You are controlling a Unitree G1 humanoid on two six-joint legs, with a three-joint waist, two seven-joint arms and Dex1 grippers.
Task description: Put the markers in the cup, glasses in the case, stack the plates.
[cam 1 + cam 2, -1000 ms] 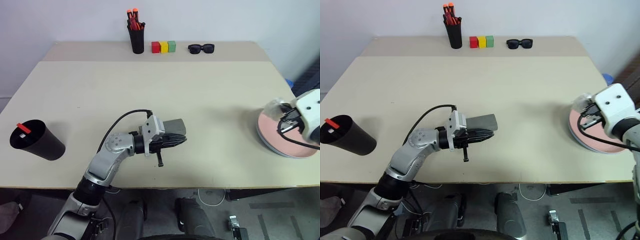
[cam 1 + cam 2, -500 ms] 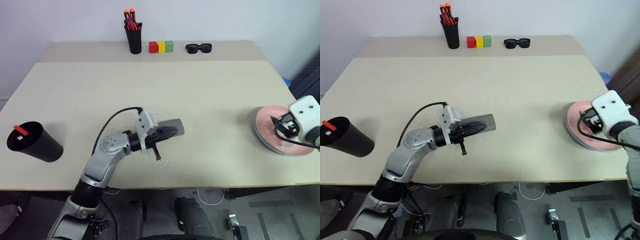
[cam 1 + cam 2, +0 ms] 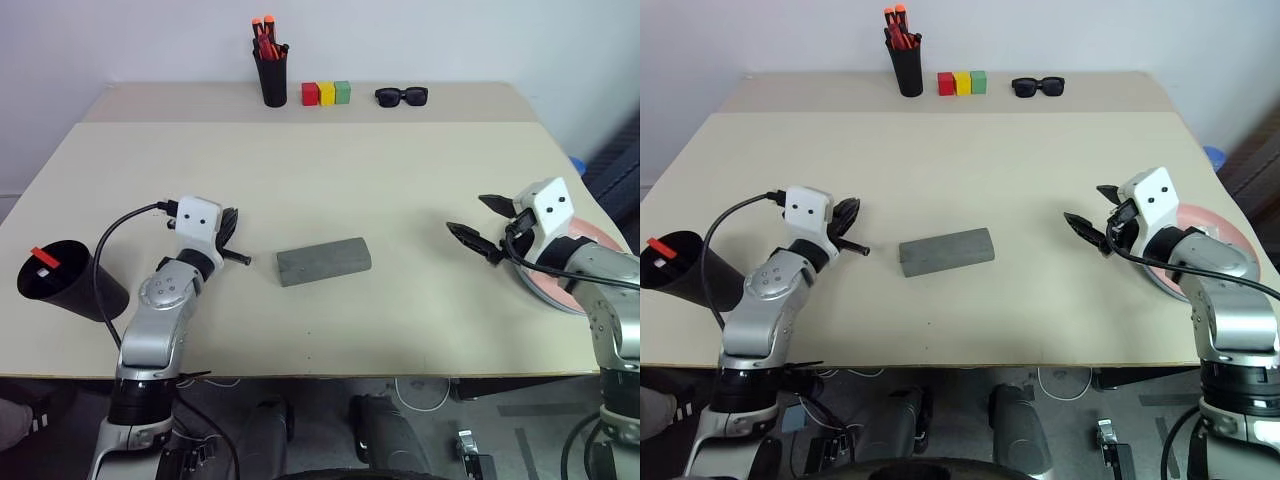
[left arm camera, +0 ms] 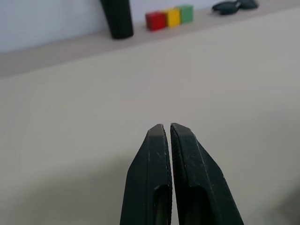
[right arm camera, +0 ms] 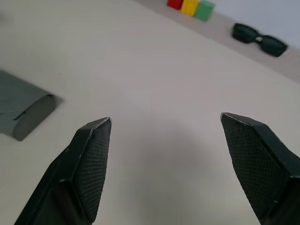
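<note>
At the far left edge of the left eye view, the black cup (image 3: pixel 70 280) lies tilted on the table (image 3: pixel 400 190), with a red-ended marker (image 3: pixel 44 257) poking out of its mouth. Just right of it, in the lower left, the left gripper (image 3: pixel 222 225) hangs above the tabletop with its fingers (image 4: pixel 159 178) pressed together and nothing between them. In the lower middle of the frame the grey case (image 3: pixel 324 261) lies closed and flat on the table, well apart from both grippers. Along the top of the frame stand a tall black pen holder (image 3: pixel 272 78) full of orange-capped markers, then red, yellow and green blocks (image 3: pixel 327 94), then black sunglasses (image 3: pixel 402 96). At the right of the frame the right gripper (image 3: pixel 484 221) points toward the middle of the table, its two fingers (image 5: pixel 89 164) spread wide apart and empty. Behind that arm, at the right edge, the pink plate (image 3: pixel 600 240) sits partly hidden; a pale rim shows under it, but I cannot tell what it belongs to.
</note>
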